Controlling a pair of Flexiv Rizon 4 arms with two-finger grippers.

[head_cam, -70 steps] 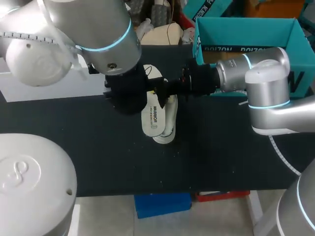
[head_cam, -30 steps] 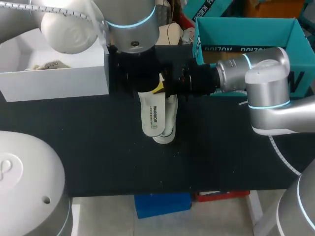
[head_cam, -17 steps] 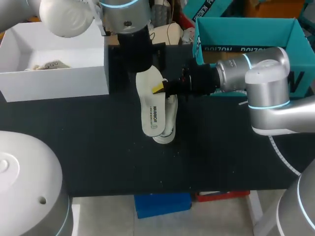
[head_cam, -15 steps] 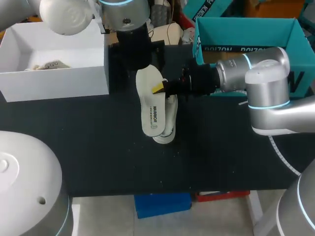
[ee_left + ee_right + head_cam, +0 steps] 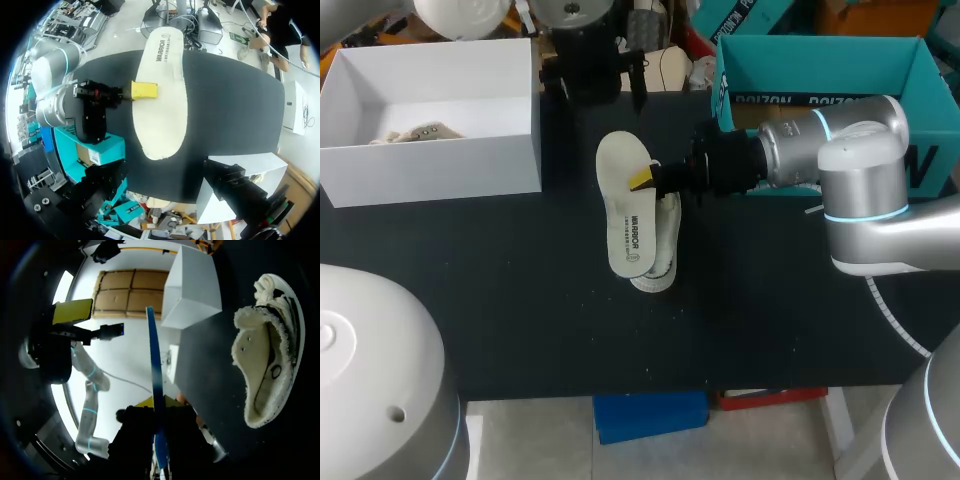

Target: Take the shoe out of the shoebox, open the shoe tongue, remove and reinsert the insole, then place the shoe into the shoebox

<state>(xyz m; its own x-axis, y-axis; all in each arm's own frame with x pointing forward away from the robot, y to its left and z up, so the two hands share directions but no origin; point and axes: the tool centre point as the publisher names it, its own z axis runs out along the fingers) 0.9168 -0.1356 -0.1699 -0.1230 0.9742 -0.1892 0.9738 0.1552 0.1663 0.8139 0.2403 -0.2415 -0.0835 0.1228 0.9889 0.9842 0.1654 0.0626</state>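
My right gripper (image 5: 645, 180) is shut on the side edge of the white insole (image 5: 627, 220) and holds it flat just above the white shoe (image 5: 666, 250), which lies on the black table. From the right wrist the insole (image 5: 156, 390) shows edge-on between my fingers, with the fleece-lined shoe (image 5: 267, 350) beside it. In the left wrist view the insole (image 5: 160, 95) lies ahead, with the right gripper's yellow fingertip (image 5: 144, 90) on its edge. My left gripper (image 5: 592, 80) hangs open and holds nothing, at the table's far edge beside the white shoebox (image 5: 520, 150).
A bit of crumpled material (image 5: 420, 133) lies in the white shoebox. A teal box (image 5: 820, 70) stands at the back right, behind my right arm. A black mat (image 5: 520, 320) covers the table, and its near half is bare.
My left arm has drawn back from over the insole to the table's far edge, uncovering the white shoebox. The right gripper has kept still with the insole.
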